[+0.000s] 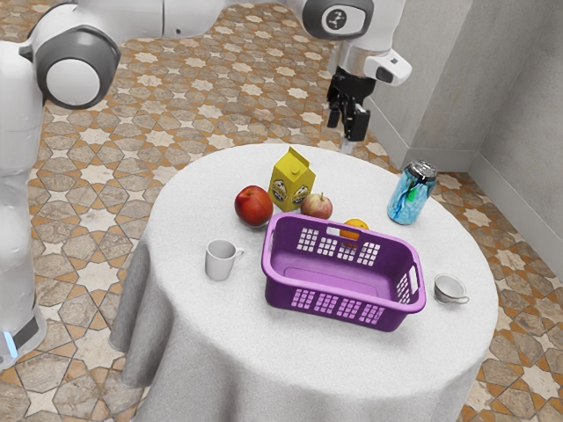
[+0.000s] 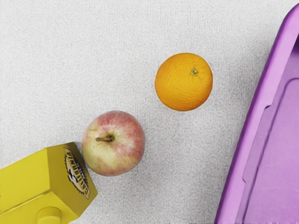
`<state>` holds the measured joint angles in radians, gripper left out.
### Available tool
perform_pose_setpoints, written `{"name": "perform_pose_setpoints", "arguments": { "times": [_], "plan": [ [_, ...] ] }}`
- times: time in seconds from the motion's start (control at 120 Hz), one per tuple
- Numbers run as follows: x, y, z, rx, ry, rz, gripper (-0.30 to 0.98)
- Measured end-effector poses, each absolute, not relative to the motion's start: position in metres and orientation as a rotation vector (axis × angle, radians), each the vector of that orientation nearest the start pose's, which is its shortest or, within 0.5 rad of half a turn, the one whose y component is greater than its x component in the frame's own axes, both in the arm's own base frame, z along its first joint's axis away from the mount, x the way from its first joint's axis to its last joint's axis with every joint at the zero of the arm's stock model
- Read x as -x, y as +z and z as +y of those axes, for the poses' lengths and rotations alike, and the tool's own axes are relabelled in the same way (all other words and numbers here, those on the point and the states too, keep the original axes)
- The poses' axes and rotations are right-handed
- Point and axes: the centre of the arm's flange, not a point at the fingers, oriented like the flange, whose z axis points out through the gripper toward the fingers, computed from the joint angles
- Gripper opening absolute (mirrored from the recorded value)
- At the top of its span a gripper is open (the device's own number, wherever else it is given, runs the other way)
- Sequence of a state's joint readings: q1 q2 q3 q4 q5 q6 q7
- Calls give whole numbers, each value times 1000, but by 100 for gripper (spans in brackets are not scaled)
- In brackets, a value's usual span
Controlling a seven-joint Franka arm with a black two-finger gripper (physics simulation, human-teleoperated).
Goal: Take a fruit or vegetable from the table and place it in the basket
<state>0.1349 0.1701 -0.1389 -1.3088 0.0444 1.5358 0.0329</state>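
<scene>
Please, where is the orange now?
The orange is on the table, between the apple with a stem and the purple basket; in the exterior view, it is partly hidden behind the basket's far rim.

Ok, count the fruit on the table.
3: a red fruit and a paler apple, both beside the yellow carton, and an orange, partly behind the basket in the exterior view.

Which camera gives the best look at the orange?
The wrist view: it shows the orange whole, from above. In the exterior view, the basket partly hides it; its top peeks over, and some shows through the basket's openings.
</scene>
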Motion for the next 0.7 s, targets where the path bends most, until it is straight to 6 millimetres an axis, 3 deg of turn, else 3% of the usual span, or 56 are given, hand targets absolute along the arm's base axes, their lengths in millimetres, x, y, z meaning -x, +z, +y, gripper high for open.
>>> {"name": "perform_pose_setpoints", "arguments": {
  "times": [0.45,0.567,0.7],
  "plan": [
    [-601,646,24,3153,-79,74,69],
    [-604,643,22,3150,-82,202,69],
    [-613,625,22,3126,-51,432,69]
  ]
}}
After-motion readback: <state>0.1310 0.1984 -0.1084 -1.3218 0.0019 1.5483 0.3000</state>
